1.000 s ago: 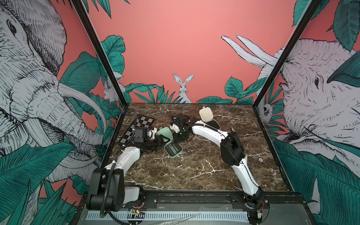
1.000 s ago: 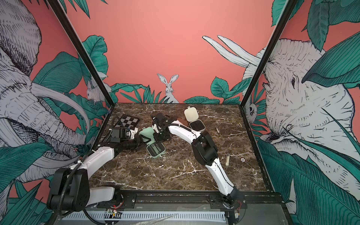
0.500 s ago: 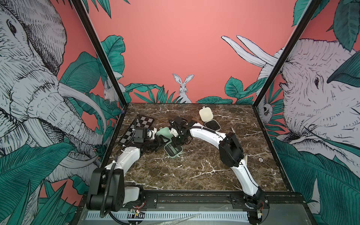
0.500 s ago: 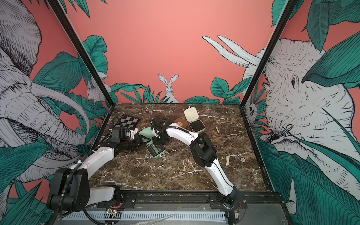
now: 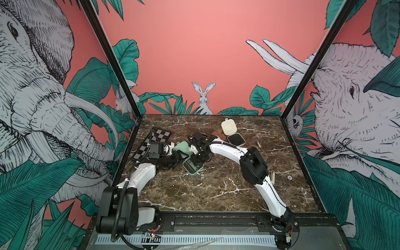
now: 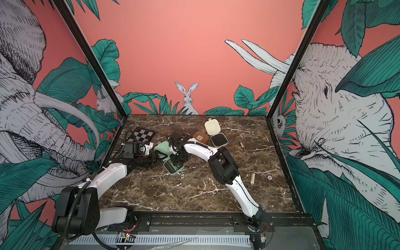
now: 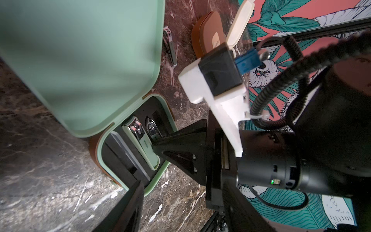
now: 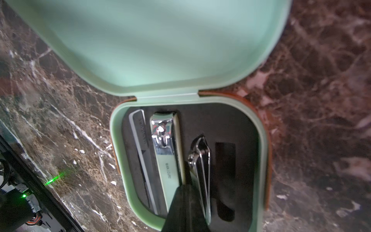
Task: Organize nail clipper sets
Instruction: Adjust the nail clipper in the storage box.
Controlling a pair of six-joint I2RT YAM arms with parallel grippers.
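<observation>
Coral walls painted with elephants, a rabbit and green leaves box in a dark marbled worktop (image 5: 216, 190), and all the action is left of centre. The mint green case (image 8: 118, 160) lies open there, its mint lid (image 8: 150, 40) tipped up and the black insert (image 8: 200, 116) on show. In the right wrist view a grey nail file (image 8: 140, 152), a large mint clipper (image 8: 166, 156) and a small clipper (image 8: 200, 166) sit side by side in that insert. The right hand (image 8: 185, 192) is down inside the base, fingers pressed together to a narrow point right at the small clipper's tail end. Whether it pinches anything, I cannot tell. The left hand (image 5: 178, 159) hovers just beside the case on its left, fingers spread wide. One finger (image 7: 128, 211) shows at the base's rim in the left wrist view, and nothing is seen in the grip. Behind the mint case the brown case (image 6: 200, 136) sits shut, just beside the open cream case (image 6: 219, 139), whose cream lid (image 6: 212, 127) is swung back toward the wall. A loose clipper (image 7: 170, 50) lies on the marble between the mint lid and the brown case. Well apart on the right lies a cream tool (image 6: 252, 177), with another small tool (image 6: 241, 144) nearer the cream case. The checkerboard (image 5: 155, 140) lies at the back left, partly under the left arm.
</observation>
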